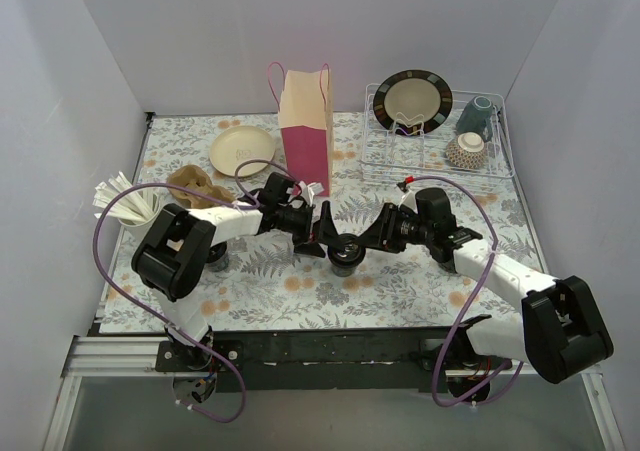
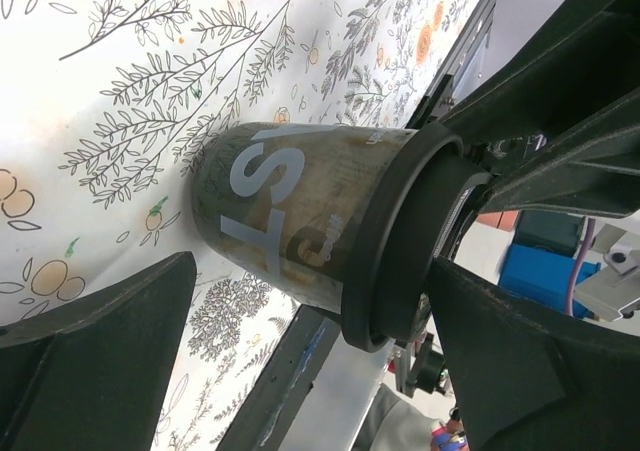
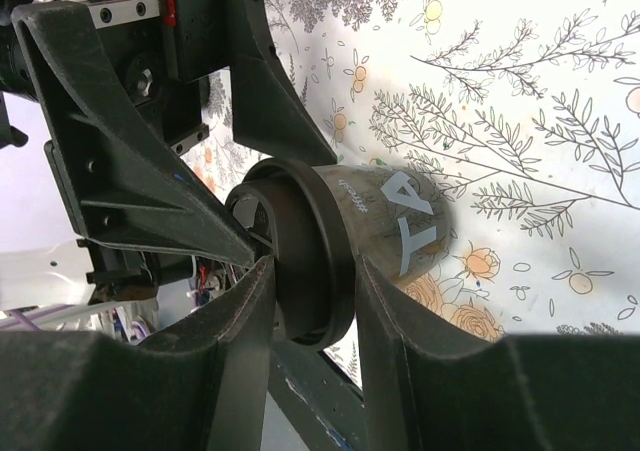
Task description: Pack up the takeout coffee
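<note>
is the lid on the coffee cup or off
On: the black lid sits snug over the rim of the cup in both wrist views.

From above, both arms are covering only a little of the takeout coffee (image 1: 345,259), leaving most of its dark lid showing between them. In the left wrist view the picture's edges are cutting off both fingers (image 2: 90,361) of the left pincer (image 2: 312,271), and the small print on the cup's side is blurring beyond reading. In the right wrist view the right pincer (image 3: 315,271) is hiding the lid's near edge, and the cup's large lettering is showing only in part. The left arm is overlapping the lower corner of the paper bag (image 1: 305,131). The brown lump (image 1: 197,184) on the worktop (image 1: 400,286) is appearing too small to name.
</note>
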Motion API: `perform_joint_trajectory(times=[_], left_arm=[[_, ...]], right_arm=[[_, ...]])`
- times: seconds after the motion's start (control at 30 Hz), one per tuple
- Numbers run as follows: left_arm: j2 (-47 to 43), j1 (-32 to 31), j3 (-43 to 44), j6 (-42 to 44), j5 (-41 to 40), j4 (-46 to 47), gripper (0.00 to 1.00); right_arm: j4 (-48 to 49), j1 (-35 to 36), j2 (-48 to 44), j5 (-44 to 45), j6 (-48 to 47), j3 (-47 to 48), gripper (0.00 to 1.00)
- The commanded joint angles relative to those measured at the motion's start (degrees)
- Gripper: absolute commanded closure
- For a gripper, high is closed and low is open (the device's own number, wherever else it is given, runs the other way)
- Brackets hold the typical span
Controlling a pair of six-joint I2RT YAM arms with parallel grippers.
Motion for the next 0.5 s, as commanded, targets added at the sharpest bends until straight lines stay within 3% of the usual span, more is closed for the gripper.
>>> perform_joint_trajectory(times=[0.0,0.47], left_arm=[[-3.21,0.02,-2.05,-0.71,-2.21,0.17,0.02],[-8.04,-0.07,-6.27,-7.57,-3.96,4.74,0.04]], right_arm=[[-0.29,0.21,-0.98,4.16,2.00,-1.77,0.75],[0.32,1.44,-4.49,8.73,8.32,-2.03,0.76]])
